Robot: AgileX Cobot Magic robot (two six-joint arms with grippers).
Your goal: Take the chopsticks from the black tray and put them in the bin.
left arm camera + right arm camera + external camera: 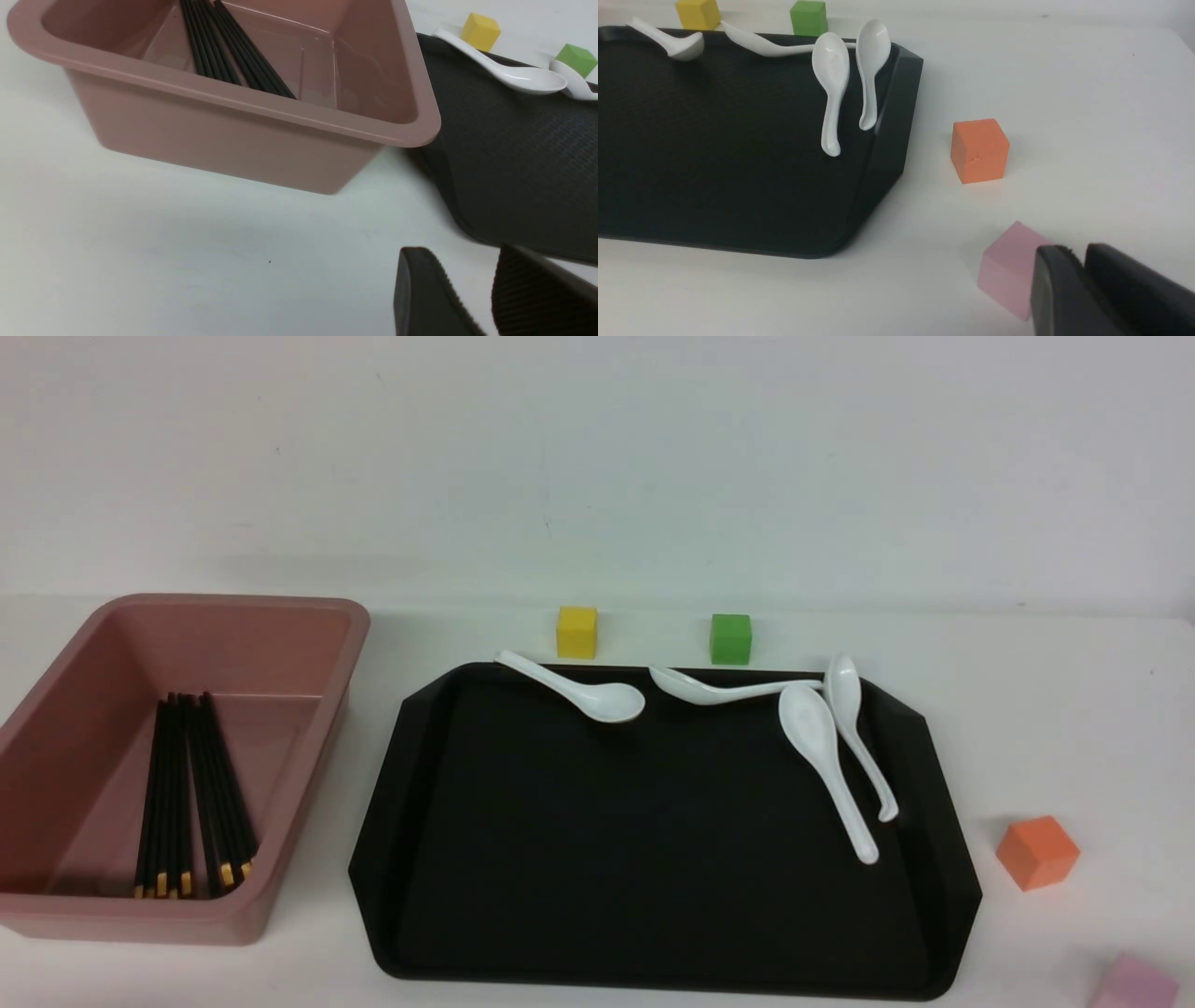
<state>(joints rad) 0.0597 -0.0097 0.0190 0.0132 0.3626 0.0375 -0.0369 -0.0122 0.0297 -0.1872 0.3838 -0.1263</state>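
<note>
Several black chopsticks with yellow bands lie bundled in the dusty-pink bin at the left; they also show in the left wrist view, inside the bin. The black tray holds no chopsticks, only white spoons. My left gripper is open and empty, low over the table by the tray's near left corner. My right gripper is slightly open and empty, right of the tray. Neither gripper shows in the front view.
Several white spoons lie along the tray's far and right side. A yellow cube and a green cube stand behind the tray. An orange cube and a pink cube sit right of it, the pink one beside my right gripper.
</note>
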